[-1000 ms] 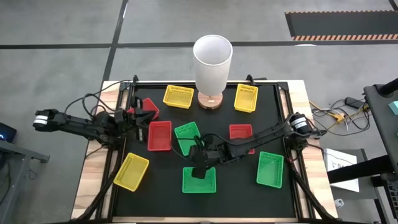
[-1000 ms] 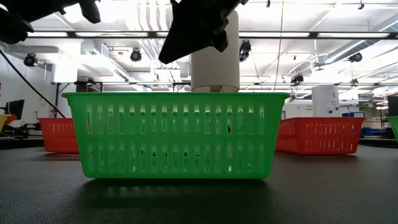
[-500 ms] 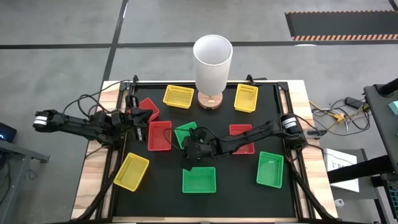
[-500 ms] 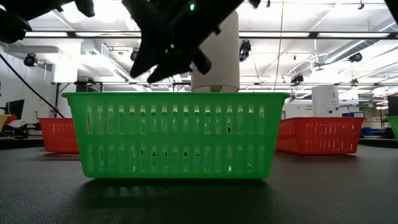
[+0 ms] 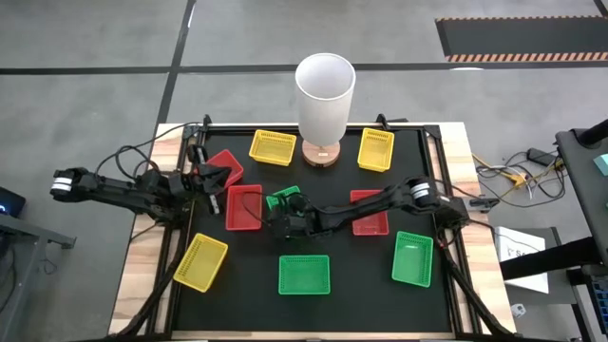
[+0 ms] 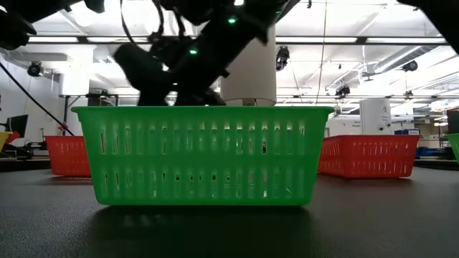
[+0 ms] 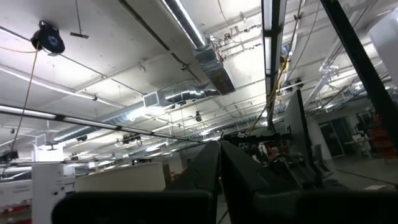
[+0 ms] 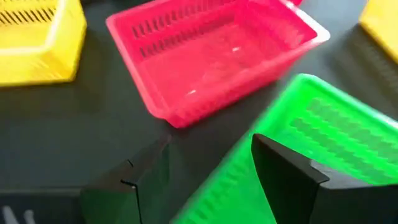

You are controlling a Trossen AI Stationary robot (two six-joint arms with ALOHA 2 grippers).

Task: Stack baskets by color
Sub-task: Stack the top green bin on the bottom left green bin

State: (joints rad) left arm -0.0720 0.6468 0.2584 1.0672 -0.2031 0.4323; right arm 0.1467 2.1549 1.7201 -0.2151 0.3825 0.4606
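Right claw (image 5: 281, 215) spread wide over the green basket (image 5: 284, 204) at centre frame, one fingertip (image 8: 283, 180) across its rim, gripping nothing. Left claw (image 5: 215, 179) shut, parked at left between two red baskets (image 5: 243, 207). More baskets scattered over the desk (image 5: 351, 275): green (image 5: 304, 275) at bottom centre, yellow (image 5: 200, 262) at lower left.

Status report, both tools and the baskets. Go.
Right tool open, over the middle green basket's edge beside a red basket. Left tool shut, empty, over the red baskets at the table's left. No stacks visible. Nothing in the way.
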